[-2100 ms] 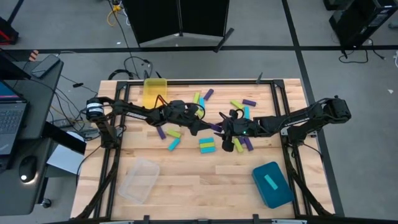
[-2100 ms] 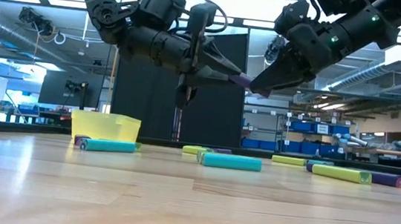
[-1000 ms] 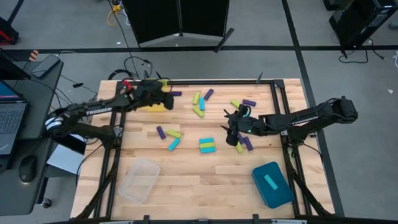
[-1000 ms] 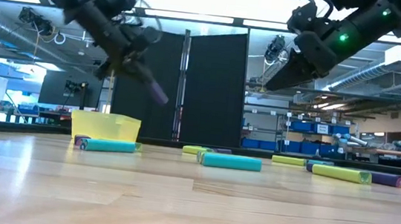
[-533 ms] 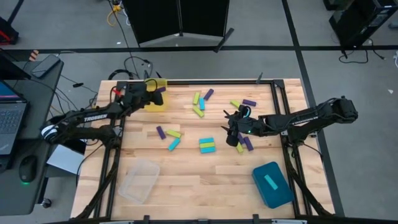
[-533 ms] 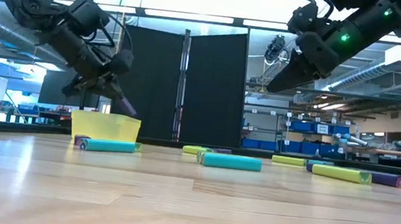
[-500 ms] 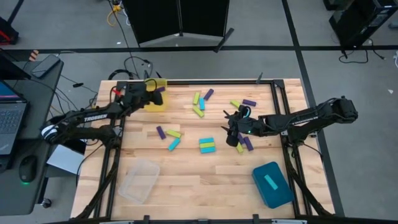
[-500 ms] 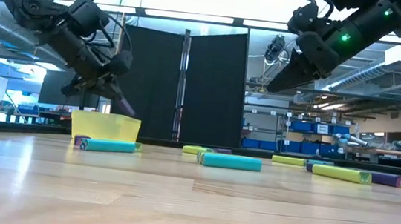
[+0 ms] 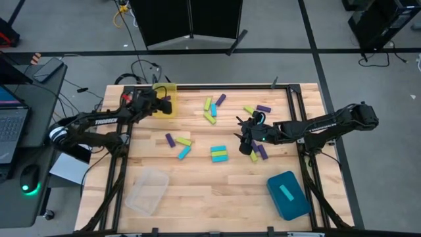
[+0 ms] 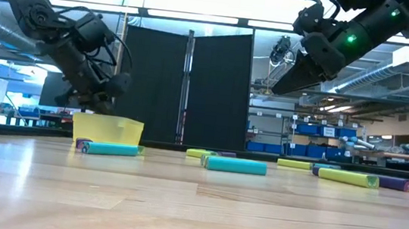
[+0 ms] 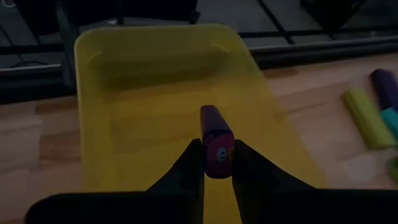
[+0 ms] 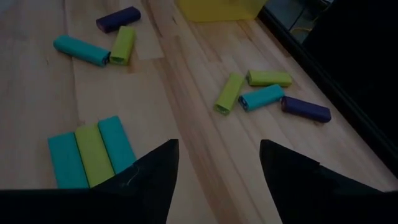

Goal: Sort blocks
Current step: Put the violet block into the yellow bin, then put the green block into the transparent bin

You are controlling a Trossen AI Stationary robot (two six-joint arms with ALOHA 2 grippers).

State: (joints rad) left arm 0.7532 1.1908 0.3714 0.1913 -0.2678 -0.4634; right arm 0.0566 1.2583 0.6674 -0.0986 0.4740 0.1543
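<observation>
Left gripper (image 11: 217, 163) pinches a purple block (image 11: 215, 140) over the yellow bin (image 9: 164, 99) (upper left of table). Right gripper (image 12: 217, 163) hangs wide, empty, right of centre.

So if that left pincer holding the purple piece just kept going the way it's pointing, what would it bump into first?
Probably the floor of the yellow bin. The left pincer, shut on the purple block, points down into it, with nothing visible between, though depth is hard to judge.
</observation>
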